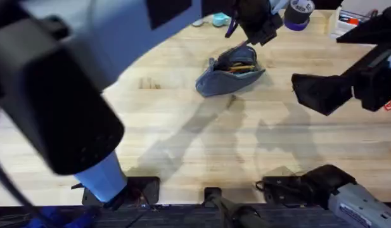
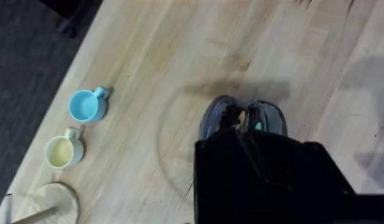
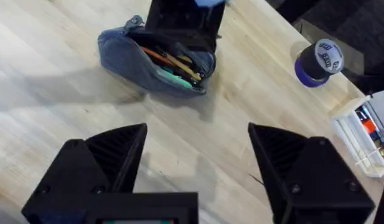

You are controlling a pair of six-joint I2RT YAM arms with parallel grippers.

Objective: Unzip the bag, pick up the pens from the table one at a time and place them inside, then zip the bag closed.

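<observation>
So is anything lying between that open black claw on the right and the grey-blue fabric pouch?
Nothing visible does. Bare wooden table lies between the open right gripper and the unzipped grey-blue fabric pouch. The left gripper sits at the pouch's far end, not in between.

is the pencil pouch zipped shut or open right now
Open. The pencil pouch gapes along its top, with pens visible inside, and the left gripper is at its far end.

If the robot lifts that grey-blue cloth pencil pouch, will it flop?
Probably. The grey-blue fabric pencil pouch sags unevenly on the wooden table, so it looks soft. Its zip gapes, showing pens inside; tipped, they might slide out. It likely won't roll.
</observation>
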